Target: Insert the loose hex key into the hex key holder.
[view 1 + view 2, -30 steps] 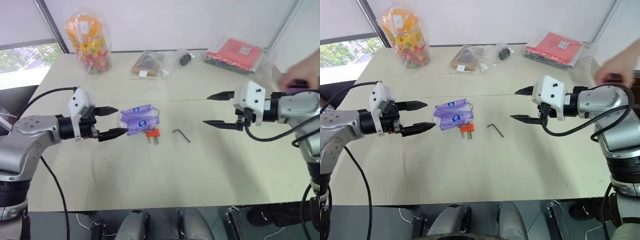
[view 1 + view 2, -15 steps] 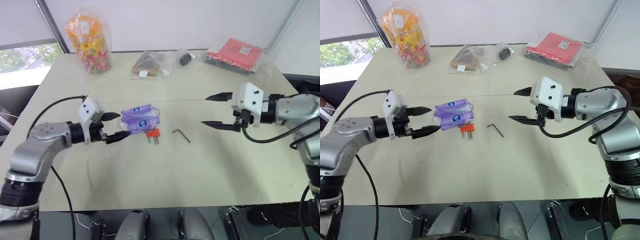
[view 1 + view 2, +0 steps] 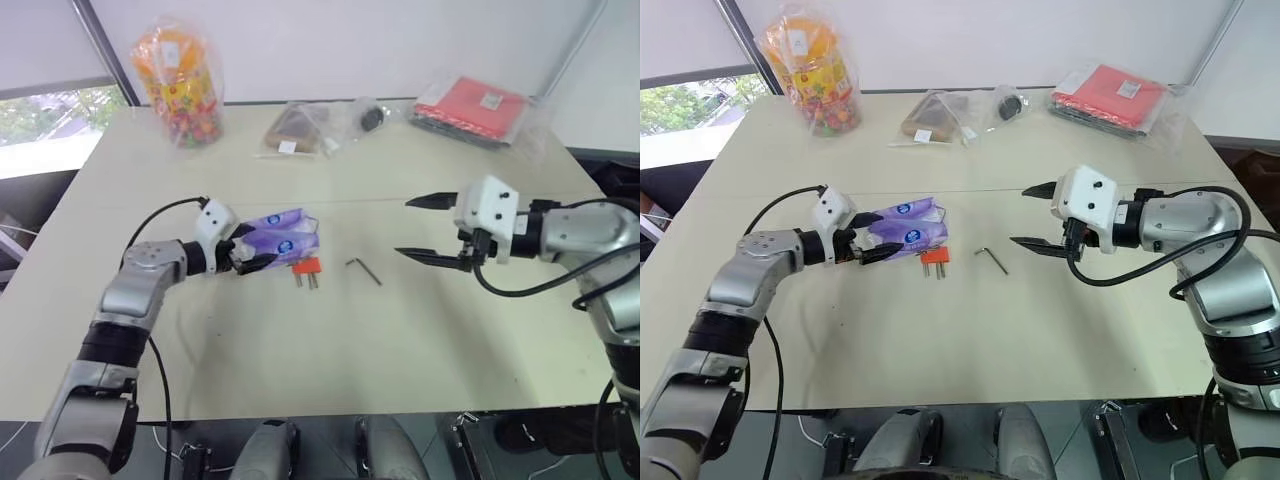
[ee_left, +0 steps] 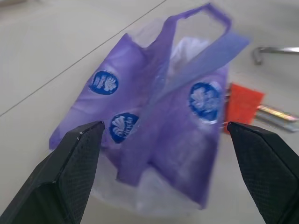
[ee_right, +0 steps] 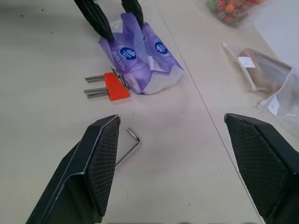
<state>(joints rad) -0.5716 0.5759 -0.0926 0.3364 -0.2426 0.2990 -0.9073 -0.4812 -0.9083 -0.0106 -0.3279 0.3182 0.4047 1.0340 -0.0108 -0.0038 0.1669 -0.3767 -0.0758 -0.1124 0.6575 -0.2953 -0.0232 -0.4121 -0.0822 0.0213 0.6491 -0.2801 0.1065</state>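
Note:
The loose hex key, a thin dark L-shaped rod, lies flat on the pale table. Just left of it lies the orange-red hex key holder, its short prongs pointing toward the table's near edge. A purple packet rests against the holder's far left side. My left gripper is open, its fingers flanking the packet's left end; the left wrist view shows the packet between them and the holder beyond. My right gripper hangs open above the table, to the right of the key.
Along the table's far side stand an orange bag of sweets, a brown packet, a small bagged dark item and a red packet in clear wrap. A seam crosses the table.
My left gripper moved down and toward the purple packet, so its open fingers now flank the packet's end. A person's hand at the right edge has gone. The right arm hardly moved.

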